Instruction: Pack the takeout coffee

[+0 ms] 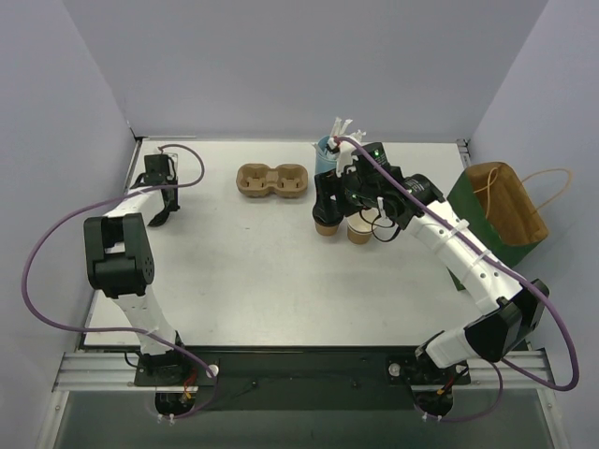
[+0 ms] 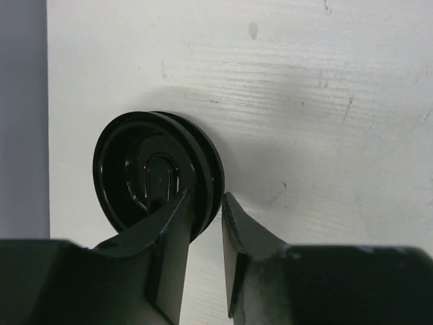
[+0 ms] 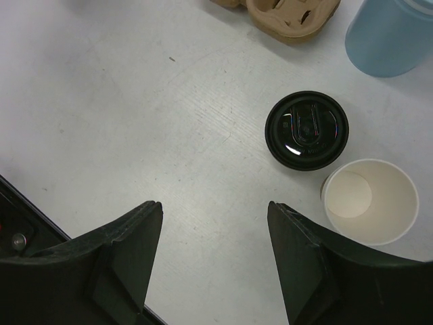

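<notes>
My right gripper (image 3: 214, 210) hangs over the table (image 3: 135, 101) with its jaws spread wide and nothing between them. It is set above the two small cups, I judge, so that I can come down on one of them. The takeout coffee (image 3: 369, 201), tan with a white rim and no lid, stands at the lower right of the right wrist view, just beside a lidded cup (image 3: 306, 131). The cup carrier (image 3: 291, 12) and the blue cup (image 3: 391, 30) are cut off by the top edge.

My left gripper (image 2: 218, 206) sits at the upper left of the overhead view. Its jaws are a narrow gap apart, astride the rim of a loose black lid (image 2: 145, 172) that is tilted. Whether I am pinching it I cannot tell, and the doubled rim may mean two lids stacked. From above, my right wrist hides part of both cups.
</notes>
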Robot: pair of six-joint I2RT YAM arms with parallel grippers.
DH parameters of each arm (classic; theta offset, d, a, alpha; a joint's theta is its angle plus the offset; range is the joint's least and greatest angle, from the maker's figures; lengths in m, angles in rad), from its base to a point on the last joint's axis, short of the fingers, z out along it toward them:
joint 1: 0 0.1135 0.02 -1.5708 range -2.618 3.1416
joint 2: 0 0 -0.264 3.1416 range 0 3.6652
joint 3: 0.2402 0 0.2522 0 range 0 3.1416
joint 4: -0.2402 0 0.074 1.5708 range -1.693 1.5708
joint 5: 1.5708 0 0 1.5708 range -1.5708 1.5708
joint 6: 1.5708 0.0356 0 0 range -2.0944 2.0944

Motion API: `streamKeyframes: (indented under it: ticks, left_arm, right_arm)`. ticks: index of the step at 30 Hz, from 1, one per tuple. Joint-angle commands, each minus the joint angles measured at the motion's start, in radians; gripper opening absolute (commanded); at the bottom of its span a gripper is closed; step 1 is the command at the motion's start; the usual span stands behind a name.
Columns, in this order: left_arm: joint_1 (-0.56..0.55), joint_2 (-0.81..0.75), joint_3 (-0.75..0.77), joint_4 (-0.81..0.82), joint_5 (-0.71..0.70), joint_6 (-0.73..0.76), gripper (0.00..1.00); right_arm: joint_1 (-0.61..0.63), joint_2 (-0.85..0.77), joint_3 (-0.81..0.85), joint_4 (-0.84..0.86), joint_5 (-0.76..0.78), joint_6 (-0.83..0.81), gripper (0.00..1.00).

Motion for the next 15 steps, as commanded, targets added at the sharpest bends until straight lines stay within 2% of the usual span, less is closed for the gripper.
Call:
streamKeyframes:
  ticks: [1,4,5,11,15]
  left_arm:
    - [0.008,0.009,-0.017,0.053,0.024,-0.021,0.40]
    - [0.008,-0.012,0.005,0.029,0.006,-0.024,0.53]
    - [0.009,-0.038,0.012,0.021,0.003,-0.026,0.55]
    - [0.006,-0.186,0.057,-0.066,-0.005,-0.038,0.58]
    - [-0.005,-0.320,0.042,-0.144,0.078,-0.099,0.59]
  right_arm:
    - [-0.006,-0.046,-0.010,0.018,-0.006,-0.015,0.65]
    - [-0.006,-0.050,-0.016,0.018,-0.007,-0.015,0.64]
    - [-0.006,-0.050,-0.016,0.018,-0.007,-0.013,0.64]
    - [-0.006,-0.057,0.001,0.012,0.002,0.007,0.64]
    - [-0.008,-0.095,0.003,-0.008,0.078,0.051,0.64]
